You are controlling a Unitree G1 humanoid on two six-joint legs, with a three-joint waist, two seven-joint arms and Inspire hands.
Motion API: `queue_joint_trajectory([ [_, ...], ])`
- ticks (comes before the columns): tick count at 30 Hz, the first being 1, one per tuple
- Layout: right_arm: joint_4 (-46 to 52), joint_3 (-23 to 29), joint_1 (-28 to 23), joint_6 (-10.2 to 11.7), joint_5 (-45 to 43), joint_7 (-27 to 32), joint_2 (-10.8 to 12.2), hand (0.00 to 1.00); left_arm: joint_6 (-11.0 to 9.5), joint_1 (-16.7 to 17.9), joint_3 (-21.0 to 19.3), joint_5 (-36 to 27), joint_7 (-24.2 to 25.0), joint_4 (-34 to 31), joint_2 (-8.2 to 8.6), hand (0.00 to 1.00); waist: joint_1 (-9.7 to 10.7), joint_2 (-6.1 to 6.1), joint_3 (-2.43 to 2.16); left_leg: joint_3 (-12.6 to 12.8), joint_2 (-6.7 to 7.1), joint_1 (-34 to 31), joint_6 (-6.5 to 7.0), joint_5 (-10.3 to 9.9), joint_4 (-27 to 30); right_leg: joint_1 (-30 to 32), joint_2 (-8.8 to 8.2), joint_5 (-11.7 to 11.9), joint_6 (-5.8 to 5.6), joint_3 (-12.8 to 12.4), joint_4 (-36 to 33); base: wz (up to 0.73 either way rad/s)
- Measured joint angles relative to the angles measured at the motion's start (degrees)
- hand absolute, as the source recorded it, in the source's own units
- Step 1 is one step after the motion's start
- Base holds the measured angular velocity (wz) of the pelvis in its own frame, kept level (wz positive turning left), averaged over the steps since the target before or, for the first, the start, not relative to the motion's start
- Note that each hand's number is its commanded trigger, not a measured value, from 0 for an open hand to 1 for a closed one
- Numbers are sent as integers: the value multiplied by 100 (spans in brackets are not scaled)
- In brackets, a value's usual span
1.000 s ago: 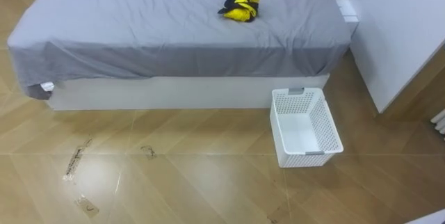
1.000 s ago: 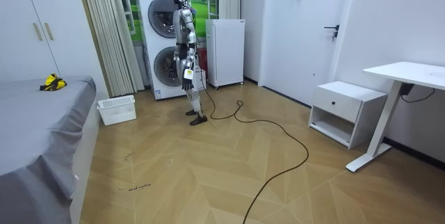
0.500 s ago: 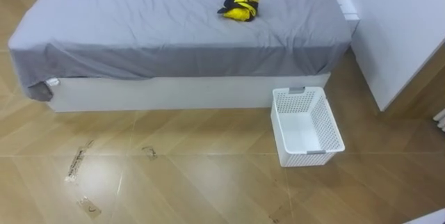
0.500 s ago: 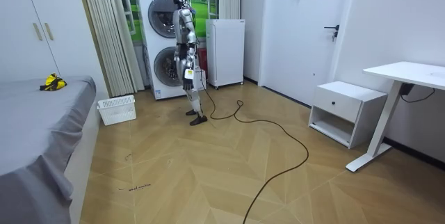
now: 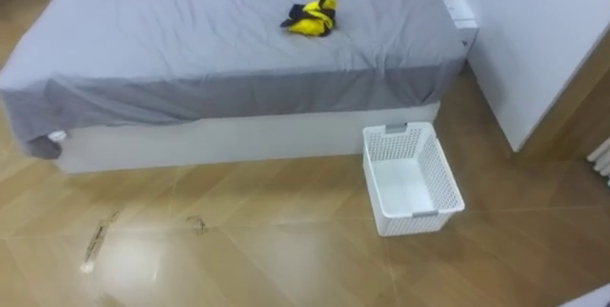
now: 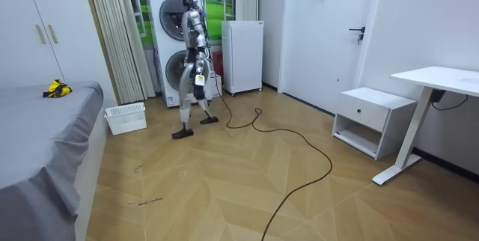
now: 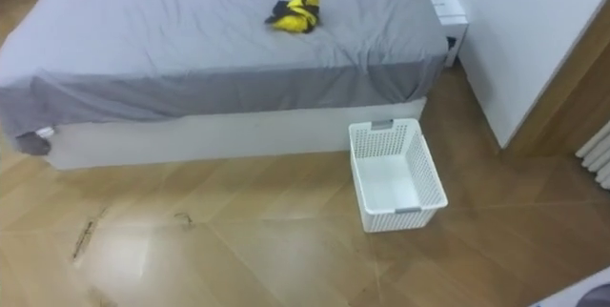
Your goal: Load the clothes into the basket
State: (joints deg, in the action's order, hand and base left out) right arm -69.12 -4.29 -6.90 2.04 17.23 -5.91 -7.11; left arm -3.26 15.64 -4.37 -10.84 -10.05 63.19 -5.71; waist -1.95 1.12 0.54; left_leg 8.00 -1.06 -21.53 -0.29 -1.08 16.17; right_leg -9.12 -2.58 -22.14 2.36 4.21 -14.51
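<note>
Wood floor (image 5: 238,250), left eye: clothes (image 5: 308,17) lay bunched on bed (image 5: 191,59); empty basket (image 5: 412,178) just beside its base. Right eye: same. Room view: left hand (image 6: 197,82) hung far short of both, grip unreadable. Should close in bedside, then grab the whole bundle.

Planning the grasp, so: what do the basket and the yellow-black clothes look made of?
Basket: probably rigid white plastic, matte, going by its perforated lattice walls. Clothes: soft fabric, yellow and black, crumpled in folds on the grey bed sheet; the weave is too small to tell.
</note>
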Motion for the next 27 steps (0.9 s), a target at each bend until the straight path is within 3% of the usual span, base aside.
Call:
queue_joint_trajectory([
  [1, 0, 16, -8, -23, -1, 38, -4, 0, -9, -1, -5, 29, 5, -1, 14, 0, 21, 62, 2, 69, 78, -72, 172, 281, 43, -41, -99, -102, -91, -59, 1, 0],
  [2, 0, 52, -13, -25, -8, 54, -8, 0, -32, -18, -5, 29, 19, -2, 24, 0, 28, 109, 0, 119, 148, -131, 236, 327, 117, -47, -176, -161, -120, -117, -29, 13],
  [3, 6, 142, -7, -20, -51, 93, -23, 0, -80, -59, 0, 29, 52, -5, 54, 0, 72, 190, -39, 251, 297, -291, 403, 100, 386, -47, -345, -234, -176, -293, 0, 20],
  [5, 32, 220, -20, -12, -75, 168, -11, 0, -112, -181, -2, 16, 65, -3, 55, 0, 100, 236, -20, 434, 331, -355, 469, -322, 924, -42, -501, -196, -317, -307, -36, -5],
  [6, 61, 215, -21, 54, -89, 203, 14, 0, -116, -207, -3, -17, 57, -1, 27, 0, 33, 245, -17, 526, 300, -304, 485, -631, 1240, -108, -582, -97, -495, -266, -162, -55],
  [7, 99, 215, -9, 86, -125, 230, 26, 0, -143, -246, -4, -116, 59, 14, 9, 0, -12, 256, 4, 664, 261, -193, 590, -843, 1588, -86, -665, 1, -644, -251, -637, -57],
  [8, 201, 207, -9, 103, -125, 289, 25, 0, -175, -262, -1, -150, 55, 49, -9, 0, -8, 295, 68, 825, 297, 23, 658, -985, 1792, -47, -768, 240, -683, -231, -1314, -37],
  [9, 274, 212, -53, 108, -124, 333, 25, 0, -184, -264, 2, -155, 47, 48, -15, 0, 5, 256, 62, 913, 310, 189, 631, -1083, 1744, 38, -799, 417, -697, -223, -1716, -5],
  [10, 349, 220, -120, 117, -91, 406, -13, 0, -238, -290, 22, -199, 24, 39, -17, 0, 30, 179, -19, 911, 331, 662, 646, -1410, 1401, 287, -838, 993, -695, -97, -2576, 9],
  [11, 381, 216, -137, 117, -87, 419, -41, 0, -279, -344, 40, -196, 10, 34, -20, 0, 24, 118, -36, 890, 336, 886, 573, -1615, 1197, 455, -843, 1361, -677, -3, -2985, 16],
  [12, 443, 249, -107, 114, -98, 442, -17, 0, -337, -499, 39, -174, -43, 14, -59, 0, -19, 87, -37, 863, 405, 1178, 600, -1660, 981, 823, -955, 1591, -573, 103, -3653, -6],
  [13, 563, 286, -26, 106, -97, 433, -10, 0, -360, -611, -5, -58, -95, 1, -45, 0, -134, 39, 22, 825, 380, 1520, 576, -1684, 706, 1293, -885, 1048, -385, 277, -4110, -22],
  [14, 689, 288, -18, 105, -83, 434, -13, 0, -384, -631, -3, -50, -109, -4, -39, 0, -166, -19, 37, 677, 363, 1679, 564, -1685, 567, 1573, -770, 791, -269, 365, -4221, -38],
  [15, 931, 273, 32, 115, -49, 444, -14, 0, -425, -589, 5, 14, -107, -45, -30, 0, -179, -163, 46, 286, 278, 1944, 522, -1697, 345, 2057, -468, 440, -140, 546, -4090, -26],
  [16, 1150, 274, 67, 135, 8, 459, 6, 0, -425, -601, 19, 31, -103, -53, -35, 0, -142, -258, 51, -1, 186, 2206, 492, -1714, 153, 2477, -175, 317, -137, 780, -3558, -12],
  [17, 1241, 274, 81, 158, 24, 465, 24, 0, -425, -587, 35, 29, -102, -53, -50, 0, -121, -281, 56, -147, 166, 2330, 486, -1717, 87, 2637, -69, 326, -137, 871, -3144, 21],
  [18, 1406, 282, 94, 178, 18, 501, 34, 0, -425, -589, 128, 31, -103, -54, -66, 0, -37, -250, 44, -450, 161, 2567, 430, -1751, -129, 2862, 67, 450, -129, 899, -2104, 59],
  [19, 1487, 308, 122, 186, 15, 587, 36, 0, -421, -593, 230, 43, -91, -48, -45, 0, 37, -227, 36, -605, 143, 2857, 375, -1796, -338, 2991, 63, 1031, -39, 943, -1220, 71],
  [20, 1534, 349, 119, 188, 19, 628, 29, 0, -423, -584, 266, 42, -70, -59, -20, 0, 39, -246, 25, -683, 92, 2980, 350, -1818, -413, 3014, 79, 1392, -28, 971, -968, 78],
  [21, 1640, 405, 143, 227, 24, 658, 34, 0, -431, -564, 308, 42, -37, -79, 1, 0, 6, -236, -7, -795, 16, 3132, 266, -1868, -424, 3015, 100, 1863, 126, 981, -717, 54],
  [22, 1856, 440, 174, 258, 69, 668, 6, 0, -430, -545, 345, 43, -21, -62, 17, 0, -37, -264, -90, -810, -74, 3130, 26, -1942, -336, 2905, 177, 1918, 376, 1119, -827, 43],
  [23, 2163, 428, 217, 324, 115, 722, -2, 0, -433, -487, 353, 24, 38, -51, 13, 0, -183, -361, -58, -696, -210, 3186, -230, -1927, -260, 2752, 244, 1798, 444, 1150, -908, 17],
  [24, 2299, 419, 236, 370, 105, 774, 9, 0, -433, -468, 358, 24, 57, -28, 8, 0, -252, -372, -47, -634, -277, 3204, -351, -1958, -267, 2698, 261, 1750, 469, 1058, -951, 35],
  [25, 2374, 461, 312, 456, 75, 866, 17, 0, -441, -466, 361, 43, 59, -42, -7, 0, -309, -373, -38, -508, -363, 3146, -405, -1944, -566, 2661, 252, 1713, 426, 713, -1163, 83],
  [26, 2509, 572, 371, 421, 58, 893, -29, 0, -495, -470, 366, 114, 50, -162, -31, 0, -274, -379, 76, -437, -415, 3104, -169, -1515, -852, 2851, 122, 1659, 354, 755, -1973, 94],
  [27, 2612, 612, 350, 400, 58, 898, -28, 0, -553, -441, 353, 144, 37, -201, -65, 0, -325, -338, 91, -291, -383, 3150, -236, -1512, -638, 2950, 70, 1542, 198, 826, -2237, 78],
])
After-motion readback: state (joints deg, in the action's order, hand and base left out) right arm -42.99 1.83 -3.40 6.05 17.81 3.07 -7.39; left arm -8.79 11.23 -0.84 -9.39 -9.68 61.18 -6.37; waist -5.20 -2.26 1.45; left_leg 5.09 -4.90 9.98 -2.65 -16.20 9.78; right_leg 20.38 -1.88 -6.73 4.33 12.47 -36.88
